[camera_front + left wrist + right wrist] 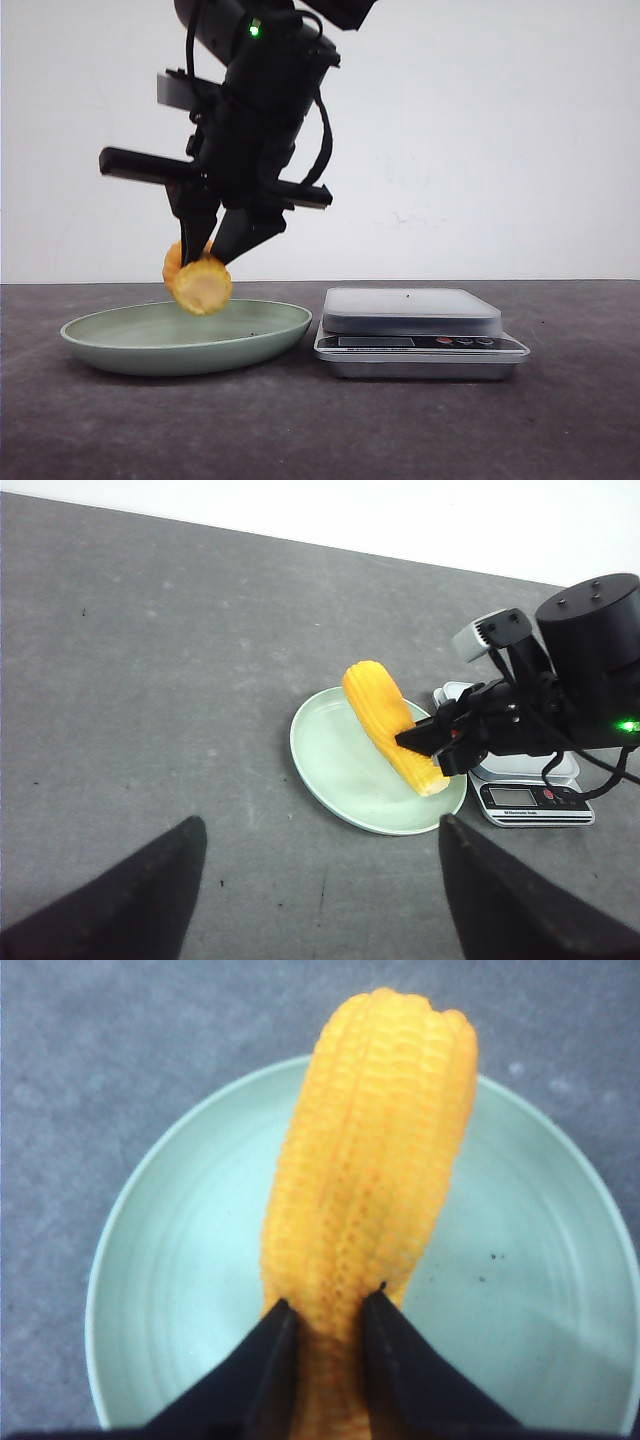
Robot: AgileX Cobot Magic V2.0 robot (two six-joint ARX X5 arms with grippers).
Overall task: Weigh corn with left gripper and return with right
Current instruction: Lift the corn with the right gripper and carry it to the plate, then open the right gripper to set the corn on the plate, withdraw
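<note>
Corn (200,283) hangs pinched between the two black fingers of the right gripper (215,240), just above the pale green plate (120,345) and not touching it, as the front view shows a gap between cob and dish. The right wrist view confirms the hold: both pointed fingers clamp the cob around its middle, with corn jutting out on both sides of them. To the right of the plate, nearly touching its rim, sits the silver scale (415,325) with nothing on its platform. The left gripper (320,880) is well apart from all this, its fingers spread wide with nothing between them, looking on from a distance. Judging by the bare scale and the cob poised over the dish in the right claw, the weighing part appears done and the return step is in hand, near its end. The next move calls for a short, gentle descent until the cob rests on the plate, then a release. Since the cob is rounded, it may roll once freed, so a low drop near the dish's centre seems wise.
</note>
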